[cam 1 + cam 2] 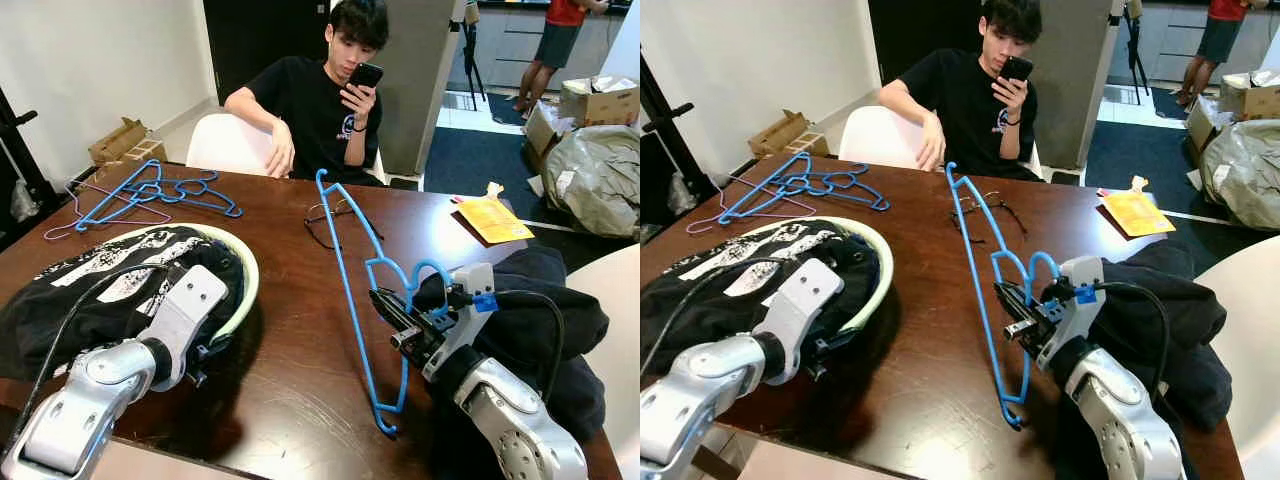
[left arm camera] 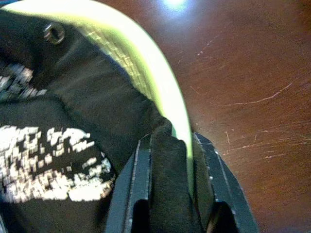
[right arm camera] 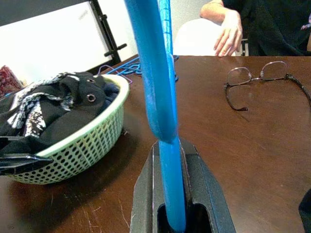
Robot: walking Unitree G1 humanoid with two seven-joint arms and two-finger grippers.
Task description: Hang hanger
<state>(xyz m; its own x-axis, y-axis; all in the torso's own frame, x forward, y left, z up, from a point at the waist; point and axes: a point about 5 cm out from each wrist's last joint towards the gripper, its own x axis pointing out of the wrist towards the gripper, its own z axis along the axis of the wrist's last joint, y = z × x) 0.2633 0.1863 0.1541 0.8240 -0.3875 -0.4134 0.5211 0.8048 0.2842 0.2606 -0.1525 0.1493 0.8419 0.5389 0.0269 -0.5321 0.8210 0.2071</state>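
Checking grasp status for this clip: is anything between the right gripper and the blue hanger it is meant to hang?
Nothing visible. The right gripper is already shut on the blue hanger, held above the table. The left gripper pinches the dark clothing at the basket rim.

Our right gripper point(image 1: 388, 308) is raised over the table's right side, its 2 fingers clamped on a blue hanger point(image 1: 352, 290). Our left gripper point(image 2: 171, 160) reaches low, fingers pinching black cloth point(image 2: 87, 102) at a basket's rim point(image 2: 160, 82).
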